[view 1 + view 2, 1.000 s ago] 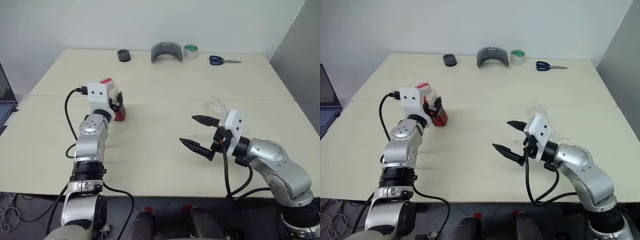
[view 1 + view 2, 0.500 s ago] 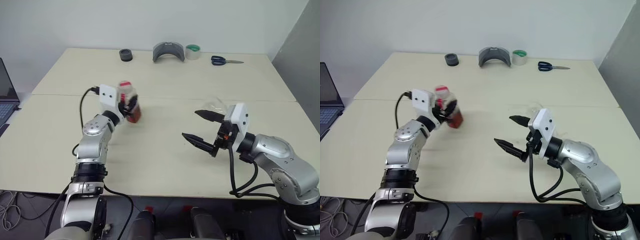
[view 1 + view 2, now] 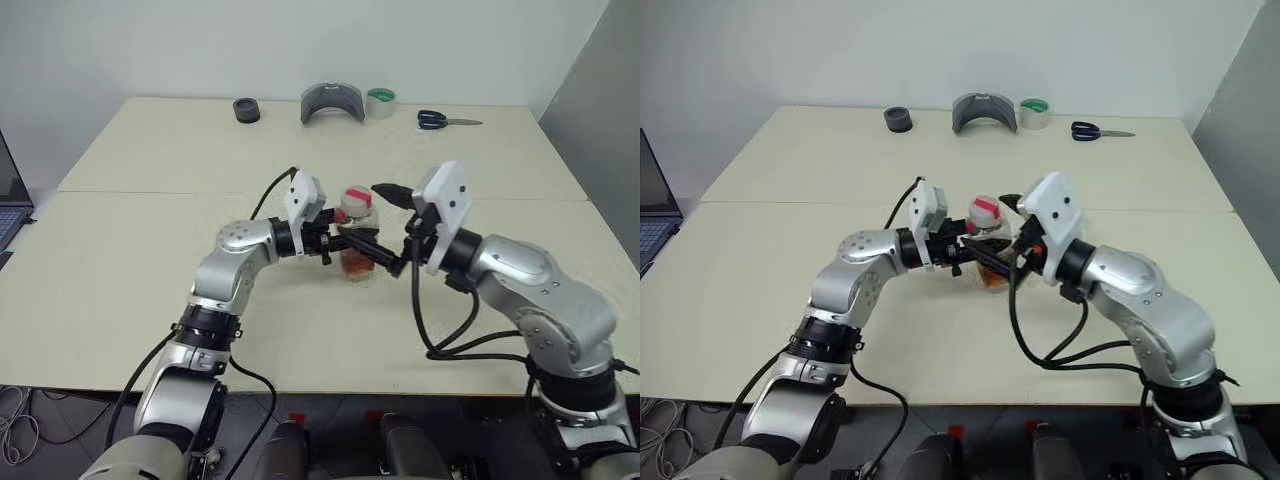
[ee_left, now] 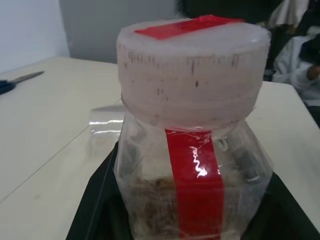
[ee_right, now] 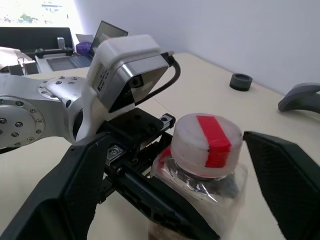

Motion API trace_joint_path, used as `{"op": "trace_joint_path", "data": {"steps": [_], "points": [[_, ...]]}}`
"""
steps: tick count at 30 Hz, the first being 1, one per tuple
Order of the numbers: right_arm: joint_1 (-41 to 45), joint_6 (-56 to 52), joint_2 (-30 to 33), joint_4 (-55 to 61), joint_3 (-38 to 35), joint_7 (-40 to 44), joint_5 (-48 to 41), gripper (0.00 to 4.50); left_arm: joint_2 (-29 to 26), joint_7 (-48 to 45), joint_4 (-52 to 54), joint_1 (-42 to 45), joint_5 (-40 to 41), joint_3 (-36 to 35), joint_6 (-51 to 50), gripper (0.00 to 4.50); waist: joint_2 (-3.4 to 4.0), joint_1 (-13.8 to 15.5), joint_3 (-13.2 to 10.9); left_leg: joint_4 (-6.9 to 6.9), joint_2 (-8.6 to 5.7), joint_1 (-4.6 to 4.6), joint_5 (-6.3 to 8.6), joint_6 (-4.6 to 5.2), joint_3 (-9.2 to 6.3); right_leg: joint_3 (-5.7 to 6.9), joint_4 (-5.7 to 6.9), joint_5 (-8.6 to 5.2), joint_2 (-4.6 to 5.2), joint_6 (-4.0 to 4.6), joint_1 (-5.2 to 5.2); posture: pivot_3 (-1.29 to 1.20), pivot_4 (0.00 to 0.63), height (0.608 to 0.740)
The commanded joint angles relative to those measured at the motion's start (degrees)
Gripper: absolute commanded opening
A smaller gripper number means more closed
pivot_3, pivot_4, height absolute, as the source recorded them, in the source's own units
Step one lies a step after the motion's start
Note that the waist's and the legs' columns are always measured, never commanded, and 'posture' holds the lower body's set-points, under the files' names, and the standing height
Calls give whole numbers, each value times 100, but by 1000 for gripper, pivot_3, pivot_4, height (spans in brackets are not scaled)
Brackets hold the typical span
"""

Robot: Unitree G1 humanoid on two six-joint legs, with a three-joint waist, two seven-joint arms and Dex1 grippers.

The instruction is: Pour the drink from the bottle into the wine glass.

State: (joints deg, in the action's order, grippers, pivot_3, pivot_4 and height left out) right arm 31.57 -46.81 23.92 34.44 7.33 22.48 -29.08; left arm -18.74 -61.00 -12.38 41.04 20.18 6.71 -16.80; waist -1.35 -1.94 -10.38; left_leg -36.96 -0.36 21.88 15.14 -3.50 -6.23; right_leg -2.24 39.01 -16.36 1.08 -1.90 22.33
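**Bottle gripped over mid-table, right gripper spread around its cap**

The left gripper is clamped on the bottle, fingers closed on the clear body below the cap. The gripper points level toward the robot's right, and the bottle stands upright in it, above the middle of the near table. Whether the bottle's base touches the tabletop cannot be told. The drink sits in the lower part of the bottle, reddish-brown. The cap is on, pale pink with a red strip across its top; a red strip runs down the bottle's side.

The right gripper is spread wide and holds nothing. Its two black fingers stand on either side of the cap, apart from it in the right wrist view. One finger reaches only to the cap's right edge on the far side, the other lies low on the near side, crossing just beside the left gripper's fingers. Contact between the two grippers cannot be judged.

The glass is not clearly made out; a faint clear shape lies on the table behind the bottle in the left wrist view, identity uncertain.

Along the far edge of the table, well apart from both grippers: a black ring, a grey curved piece, a green tape roll and scissors. A laptop stands off the table's left side.
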Motion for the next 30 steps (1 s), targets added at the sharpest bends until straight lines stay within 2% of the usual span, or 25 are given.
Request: {"op": "trace_joint_path", "data": {"steps": [1,10,13,18,19,20,25,28,30], "points": [[202,48,-206,-97,100,-248,246,4500,14,-215,112,160,99,-9,145,1828,0,0,0,0,1,0,0,0,0,0,0,0,0,0,0,0,150,740],[317,-33,-510,-242,27,-399,332,4500,-16,-324,85,100,12,-12,237,1827,1,6,-1,0,0,2,0,1,-2,1,0,0,1,0,2,0,150,740],[349,-53,-528,-284,-16,-389,315,3888,-40,-336,64,67,-12,-22,284,1827,2,5,-1,0,0,1,0,1,-1,0,0,0,1,0,2,0,150,740],[313,3,-445,-269,13,-208,298,2139,-79,-355,49,12,-64,-28,350,1827,2,4,-1,1,0,1,0,1,-1,1,0,0,1,0,2,0,150,740],[303,32,-429,-268,28,-168,308,1881,-84,-360,40,7,-70,-31,362,1825,2,4,-1,1,0,2,0,1,-1,1,0,0,0,0,3,0,150,740],[290,78,-420,-271,36,-104,302,1890,-93,-374,39,-2,-72,-33,367,1824,2,4,-1,1,0,2,0,1,-2,1,0,0,0,0,3,0,150,740],[329,1001,104,-611,292,1317,271,1890,-211,-582,66,-16,-11,-42,290,1823,2,2,-2,0,-2,1,1,2,1,0,0,0,1,0,3,0,150,740],[807,1727,549,-1667,423,2796,283,1890,-354,-837,152,2,132,-127,276,1822,6,-20,-8,0,-2,0,1,3,3,-1,-1,0,-1,-1,2,0,150,740],[1142,1753,628,-2251,461,3261,241,1890,-440,-919,178,16,171,-162,243,1822,7,-42,-9,0,1,-4,0,3,3,0,0,1,-4,-1,1,0,150,740]]}}
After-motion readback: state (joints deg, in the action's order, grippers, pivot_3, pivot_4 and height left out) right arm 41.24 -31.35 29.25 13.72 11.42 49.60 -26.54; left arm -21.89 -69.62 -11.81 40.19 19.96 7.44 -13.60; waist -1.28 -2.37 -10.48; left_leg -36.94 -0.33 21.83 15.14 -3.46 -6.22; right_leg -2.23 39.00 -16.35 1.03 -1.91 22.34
